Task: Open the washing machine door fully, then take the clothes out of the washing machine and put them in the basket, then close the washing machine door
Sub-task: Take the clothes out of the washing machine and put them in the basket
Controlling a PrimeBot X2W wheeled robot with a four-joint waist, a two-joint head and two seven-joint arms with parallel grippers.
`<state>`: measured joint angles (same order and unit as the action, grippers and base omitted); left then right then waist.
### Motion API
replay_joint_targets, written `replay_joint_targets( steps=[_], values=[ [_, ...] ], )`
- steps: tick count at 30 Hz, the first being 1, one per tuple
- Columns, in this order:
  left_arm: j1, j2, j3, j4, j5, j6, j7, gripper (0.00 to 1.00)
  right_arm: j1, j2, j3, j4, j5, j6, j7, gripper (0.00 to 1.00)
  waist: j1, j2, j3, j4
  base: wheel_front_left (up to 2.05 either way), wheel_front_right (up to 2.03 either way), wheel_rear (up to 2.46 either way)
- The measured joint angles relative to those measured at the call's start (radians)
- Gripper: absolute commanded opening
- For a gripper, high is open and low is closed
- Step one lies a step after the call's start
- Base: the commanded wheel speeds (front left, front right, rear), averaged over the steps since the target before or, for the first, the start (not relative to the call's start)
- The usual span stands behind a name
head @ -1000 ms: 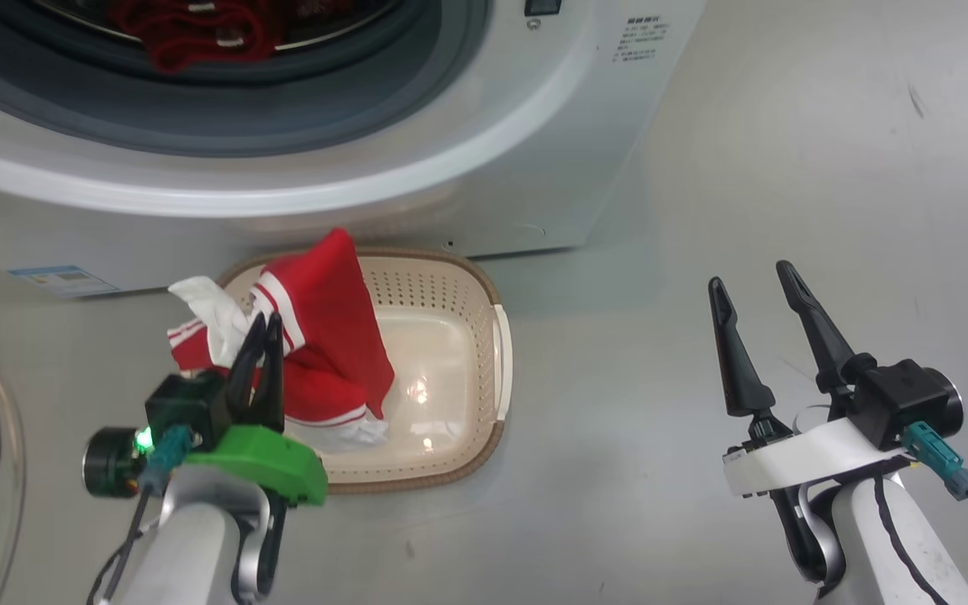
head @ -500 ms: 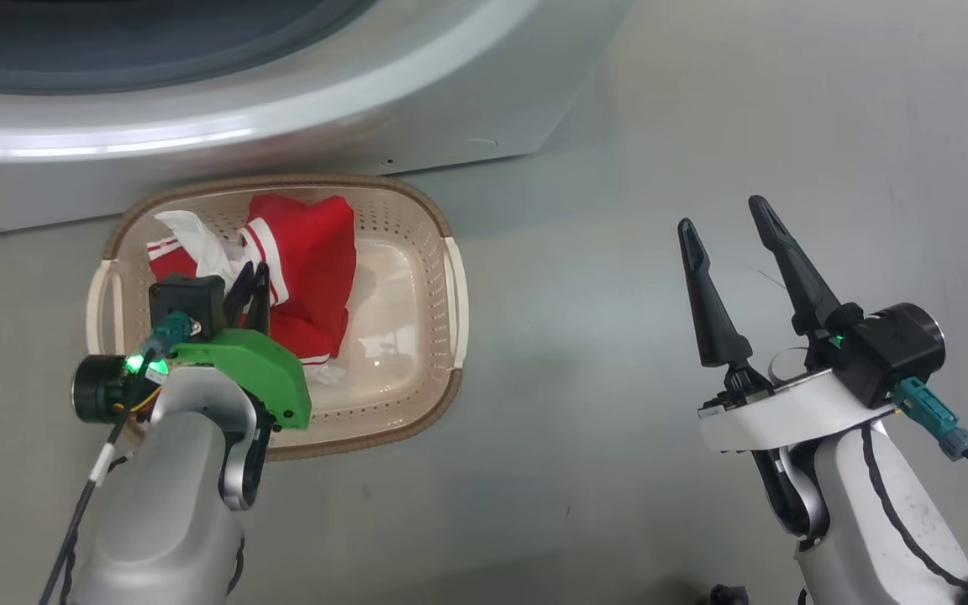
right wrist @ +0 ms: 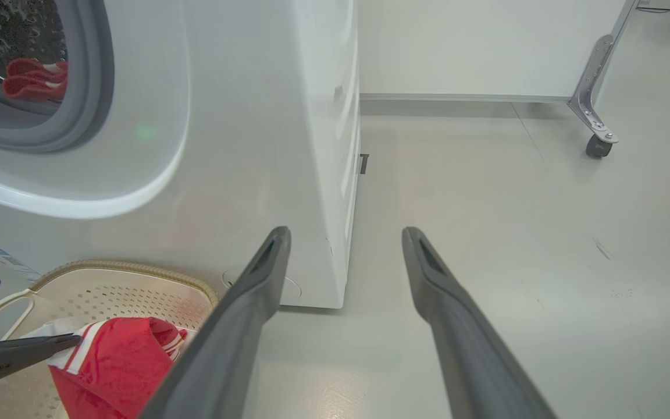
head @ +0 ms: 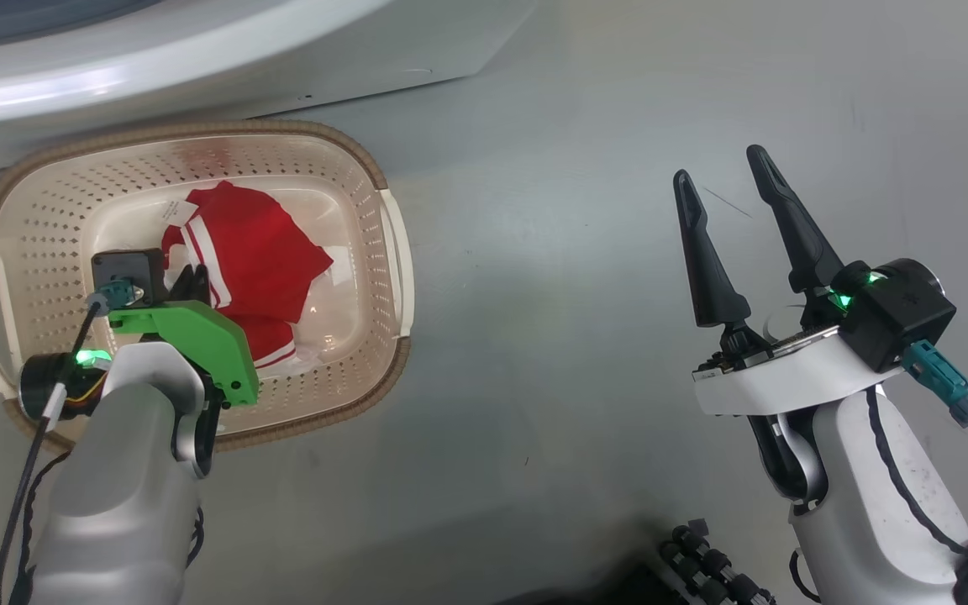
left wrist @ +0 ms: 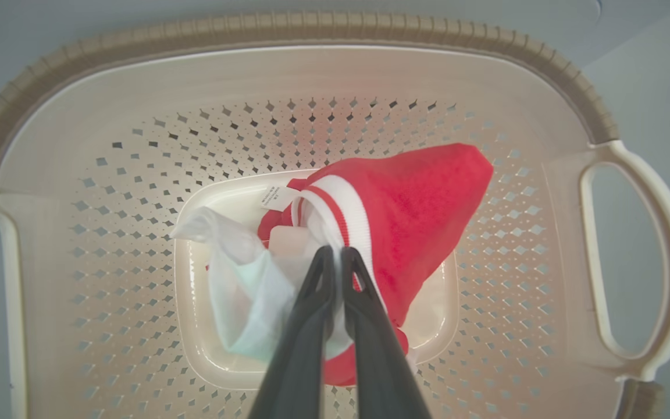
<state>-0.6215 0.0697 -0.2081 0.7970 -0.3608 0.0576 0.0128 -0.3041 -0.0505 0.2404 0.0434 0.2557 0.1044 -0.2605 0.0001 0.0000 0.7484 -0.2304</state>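
One red-and-white garment [left wrist: 422, 203] is pinched between the left gripper [left wrist: 335, 254] jaws over the basket [left wrist: 288, 35]. It should release low and centred. The right gripper [head: 719, 165] idles with its jaws spread.

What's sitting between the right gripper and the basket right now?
Nothing. In the head view, the stretch from the right gripper to the basket is bare grey floor.
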Motion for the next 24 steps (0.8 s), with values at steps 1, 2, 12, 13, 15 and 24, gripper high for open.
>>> replay_joint_targets(
  steps=[1, 2, 12, 13, 15, 24],
  values=[
    [-0.005, -0.001, 0.006, 0.009, -0.002, 0.000, -0.006, 0.00, 0.000, 0.000, -0.002, 0.001, 0.002, 0.000, 0.000, 1.00, 0.0000, 0.0000, 0.006, -0.005, 0.00, 0.00, 0.00],
    [-0.013, -0.002, 0.010, 0.018, -0.008, 0.000, -0.007, 0.00, -0.001, 0.000, -0.002, 0.002, 0.007, 0.000, 0.000, 1.00, 0.0000, 0.0000, 0.010, -0.010, 0.00, 0.00, 0.00],
    [-0.063, -0.002, 0.024, 0.101, -0.019, 0.000, -0.079, 1.00, -0.023, 0.001, -0.011, 0.019, 0.008, 0.000, 0.000, 1.00, 0.0000, 0.0000, 0.019, -0.018, 0.00, 0.00, 0.00],
    [-0.064, -0.002, 0.022, 0.106, -0.018, 0.000, -0.088, 1.00, -0.023, 0.001, -0.012, 0.022, 0.008, 0.000, 0.000, 1.00, 0.0000, 0.0000, 0.016, -0.016, 0.00, 0.00, 0.00],
    [-0.065, -0.002, 0.016, 0.112, -0.017, 0.000, -0.113, 1.00, -0.025, 0.002, -0.016, 0.029, 0.008, 0.000, 0.000, 1.00, 0.0000, 0.0000, 0.008, -0.013, 0.00, 0.00, 0.00],
    [-0.065, -0.016, -0.008, 0.124, -0.015, -0.031, -0.230, 1.00, -0.026, 0.002, -0.048, 0.051, 0.007, -0.003, 0.000, 1.00, 0.0000, 0.0000, -0.049, 0.011, 0.00, 0.00, 0.00]
  ],
)
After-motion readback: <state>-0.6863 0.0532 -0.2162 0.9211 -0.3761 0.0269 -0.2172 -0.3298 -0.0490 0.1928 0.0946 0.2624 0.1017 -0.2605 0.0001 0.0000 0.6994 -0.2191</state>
